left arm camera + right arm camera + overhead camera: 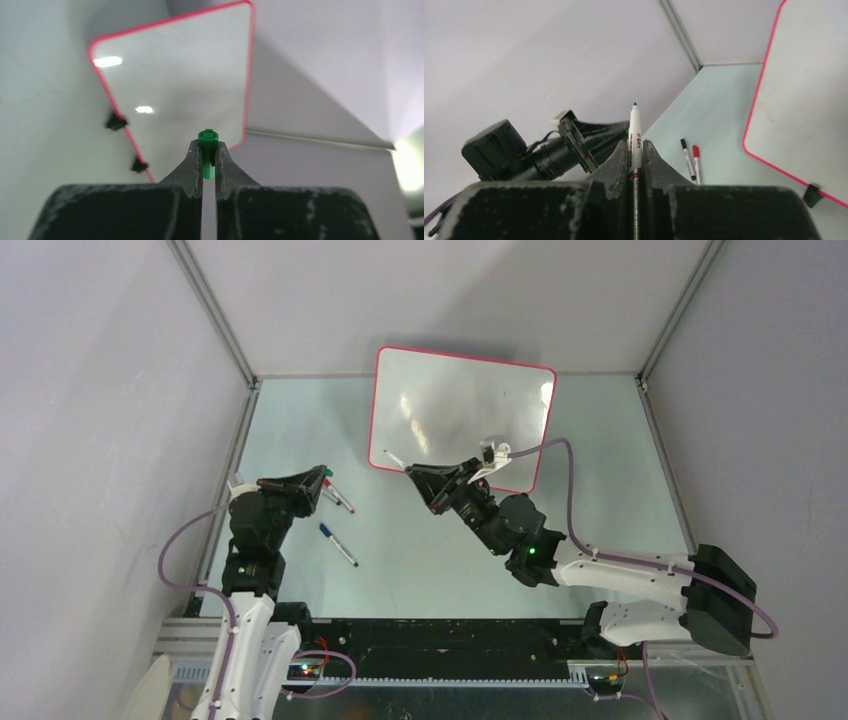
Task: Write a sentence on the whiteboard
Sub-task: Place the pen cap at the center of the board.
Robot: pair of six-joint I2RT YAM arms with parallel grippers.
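The whiteboard [460, 410] stands at the back of the table, glossy white with a red-pink rim. No green letters of the sentence show on it in any view. My right gripper [412, 473] is shut on an uncapped white marker [393, 457], in front of the board's lower left corner. In the right wrist view the marker [635, 131] sticks out between the fingers, tip up, and the board [809, 100] is to the right. My left gripper [322, 475] hovers at the left, shut on a green marker cap [208, 142]. The left wrist view shows the blank board [185, 75] ahead.
A red and a black marker [338, 498] lie side by side on the table near my left gripper, and a blue one [338, 545] lies nearer. Both also show in the right wrist view [691, 159]. The board's black feet [116, 121] rest on the table. Grey walls enclose three sides.
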